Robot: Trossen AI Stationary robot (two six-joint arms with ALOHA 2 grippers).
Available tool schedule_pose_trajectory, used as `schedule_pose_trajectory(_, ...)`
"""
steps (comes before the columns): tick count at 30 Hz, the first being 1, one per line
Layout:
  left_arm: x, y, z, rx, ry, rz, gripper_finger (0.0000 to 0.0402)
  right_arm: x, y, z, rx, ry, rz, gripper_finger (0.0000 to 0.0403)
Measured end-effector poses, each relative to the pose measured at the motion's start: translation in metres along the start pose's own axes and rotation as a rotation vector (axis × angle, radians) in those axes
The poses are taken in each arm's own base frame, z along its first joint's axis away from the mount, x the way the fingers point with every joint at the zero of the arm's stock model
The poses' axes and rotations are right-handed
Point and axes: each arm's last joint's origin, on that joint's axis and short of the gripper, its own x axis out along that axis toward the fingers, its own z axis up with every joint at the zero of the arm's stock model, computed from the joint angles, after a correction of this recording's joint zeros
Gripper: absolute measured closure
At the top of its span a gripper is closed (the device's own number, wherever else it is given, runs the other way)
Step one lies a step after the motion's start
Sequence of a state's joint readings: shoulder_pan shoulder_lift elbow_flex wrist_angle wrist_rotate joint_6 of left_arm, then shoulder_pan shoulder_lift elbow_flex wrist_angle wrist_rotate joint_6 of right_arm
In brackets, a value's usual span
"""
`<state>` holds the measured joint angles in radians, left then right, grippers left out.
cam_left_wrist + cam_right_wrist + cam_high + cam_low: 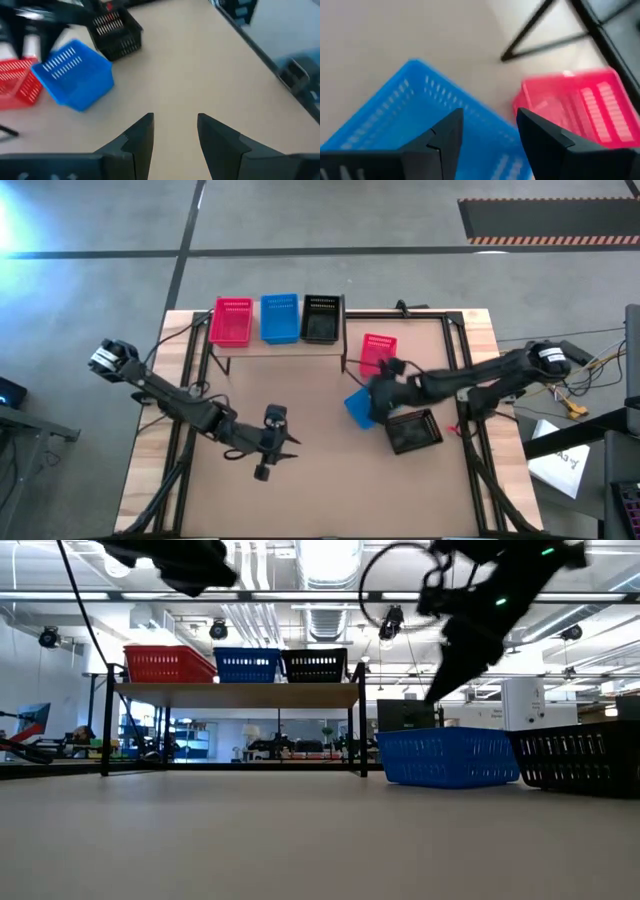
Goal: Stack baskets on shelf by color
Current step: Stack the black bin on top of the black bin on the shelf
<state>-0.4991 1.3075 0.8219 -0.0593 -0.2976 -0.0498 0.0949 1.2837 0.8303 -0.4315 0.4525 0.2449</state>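
Note:
On the shelf (277, 346) stand a red basket (232, 320), a blue basket (280, 317) and a black basket (323, 317) in a row; the low view shows them side by side on the plank (235, 692). Three more baskets rest on the table: red (378, 352), blue (356, 410) and black (413, 430). My right gripper (487, 132) is open and hovers above the table's blue basket (400, 120), with the red one (580, 107) beyond it. My left gripper (175, 135) is open over bare table (285, 442), left of those baskets.
Black frame bars run along the table's left and right sides (470, 420). Cables and papers lie past the right edge (565, 395). Open tabletop spans the near middle (330, 490). In the low view the right arm (470, 630) hangs over the blue basket (448, 756).

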Motion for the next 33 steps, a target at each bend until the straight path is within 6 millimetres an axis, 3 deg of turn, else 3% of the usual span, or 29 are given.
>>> schedule_pose_trajectory(7, -0.038, -0.017, -0.011, -0.065, 0.1, 0.053, 0.0265, 0.023, -0.04, 0.008, -0.022, 0.035, -0.016, 0.0223)
schedule_pose_trajectory(13, -0.067, -0.025, -0.025, -0.133, 0.092, 0.161, 0.0265, 0.014, -0.049, 0.004, -0.009, 0.068, -0.03, 0.0223)
schedule_pose_trajectory(17, -0.07, -0.028, -0.033, -0.139, 0.075, 0.189, 0.0265, -0.003, -0.028, -0.004, 0.036, 0.103, 0.037, 0.0223)
schedule_pose_trajectory(27, -0.066, -0.027, -0.048, -0.167, 0.09, 0.231, 0.0265, -0.065, 0.065, -0.053, 0.21, 0.167, 0.193, 0.0252)
schedule_pose_trajectory(33, -0.065, -0.028, -0.045, -0.185, 0.054, 0.223, 0.0265, -0.084, 0.095, -0.078, 0.362, 0.148, 0.202, 0.0271)
